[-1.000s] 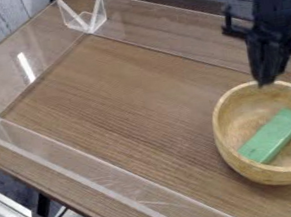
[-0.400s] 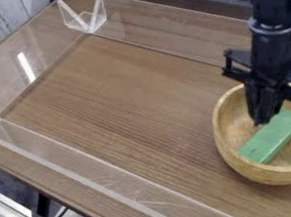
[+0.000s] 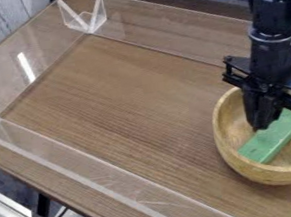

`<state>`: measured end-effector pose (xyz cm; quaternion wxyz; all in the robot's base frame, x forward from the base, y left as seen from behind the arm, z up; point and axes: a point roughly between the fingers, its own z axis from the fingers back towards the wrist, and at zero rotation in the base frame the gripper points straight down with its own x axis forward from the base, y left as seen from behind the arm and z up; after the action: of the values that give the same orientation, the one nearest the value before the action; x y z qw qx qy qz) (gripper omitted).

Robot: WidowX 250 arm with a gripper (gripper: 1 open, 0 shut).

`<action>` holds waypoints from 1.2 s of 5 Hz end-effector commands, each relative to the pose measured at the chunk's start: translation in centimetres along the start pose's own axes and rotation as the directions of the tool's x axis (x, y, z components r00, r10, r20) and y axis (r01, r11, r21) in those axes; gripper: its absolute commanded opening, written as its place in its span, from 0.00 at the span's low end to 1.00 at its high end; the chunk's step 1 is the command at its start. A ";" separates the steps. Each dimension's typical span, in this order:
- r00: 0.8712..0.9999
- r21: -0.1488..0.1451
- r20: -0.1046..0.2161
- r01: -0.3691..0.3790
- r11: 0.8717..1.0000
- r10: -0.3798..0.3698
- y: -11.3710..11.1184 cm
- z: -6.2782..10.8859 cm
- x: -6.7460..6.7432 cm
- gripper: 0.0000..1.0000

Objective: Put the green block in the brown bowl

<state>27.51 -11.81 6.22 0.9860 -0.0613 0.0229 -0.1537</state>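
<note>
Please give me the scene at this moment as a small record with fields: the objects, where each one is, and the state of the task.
green block: lies inside the brown bowl, on its bottom
brown bowl: stands on the table, near the right edge of the view
tool: points down into the bowl, tips at the upper end of the block; open or shut is not clear
table: wood grain, with clear low walls around it
task state: block is in the bowl
</note>
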 end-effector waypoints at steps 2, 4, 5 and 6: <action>0.999 -0.004 0.047 0.013 1.000 -0.013 -0.2 2.1 0.8 1.00; 0.998 -0.005 0.059 0.003 1.000 -0.003 0.0 3.4 0.6 1.00; 0.996 -0.001 0.086 -0.003 1.000 0.003 0.2 4.7 0.4 1.00; 0.989 0.010 0.147 -0.021 1.000 0.019 0.7 7.7 0.0 1.00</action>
<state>27.43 -10.31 12.03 0.9875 -0.0637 -0.0188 -0.1429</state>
